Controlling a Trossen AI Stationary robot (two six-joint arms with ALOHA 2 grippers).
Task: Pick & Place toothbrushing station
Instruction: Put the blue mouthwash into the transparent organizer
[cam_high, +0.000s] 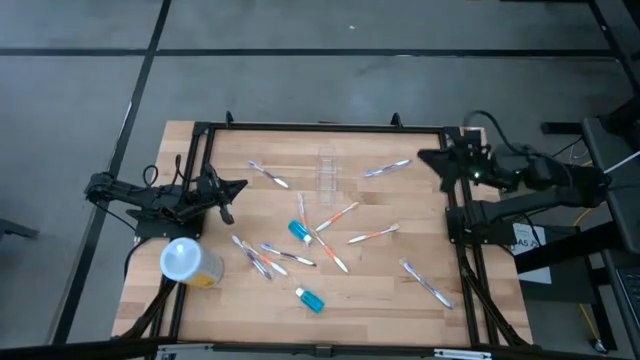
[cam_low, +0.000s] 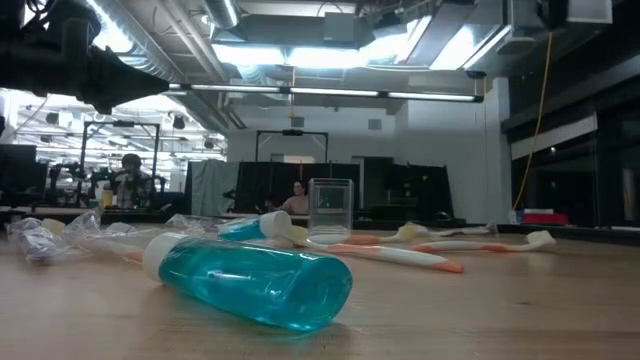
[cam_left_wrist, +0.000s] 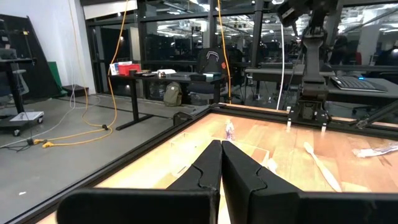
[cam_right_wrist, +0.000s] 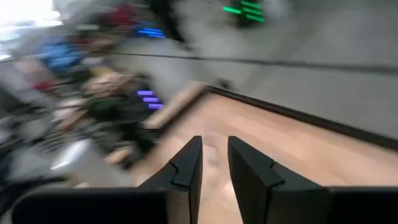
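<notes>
The toothbrushing station (cam_high: 327, 168) is a long clear, colourless box with see-through walls, standing upright and free on the wooden tabletop (cam_high: 400, 215) in its far middle part; from above it is only a faint glassy outline against the wood, while in the low view (cam_low: 330, 209) it shows as the end of a straight-sided box, taller than the toothbrushes (cam_low: 395, 254) lying flat in front of it. Loose toothbrushes (cam_high: 337, 216) are scattered over the middle of the tabletop, with two blue bottles (cam_high: 310, 298) lying among them and a yellow tub with a pale round lid (cam_high: 183, 260) near the left front corner. The left gripper (cam_high: 228, 199) hangs at the left edge, well apart from the box, its jaws pressed together. The right gripper (cam_high: 432, 160) sits at the far right corner, also away from the box; its wrist view is smeared, but its jaws seem slightly spread, holding nothing
</notes>
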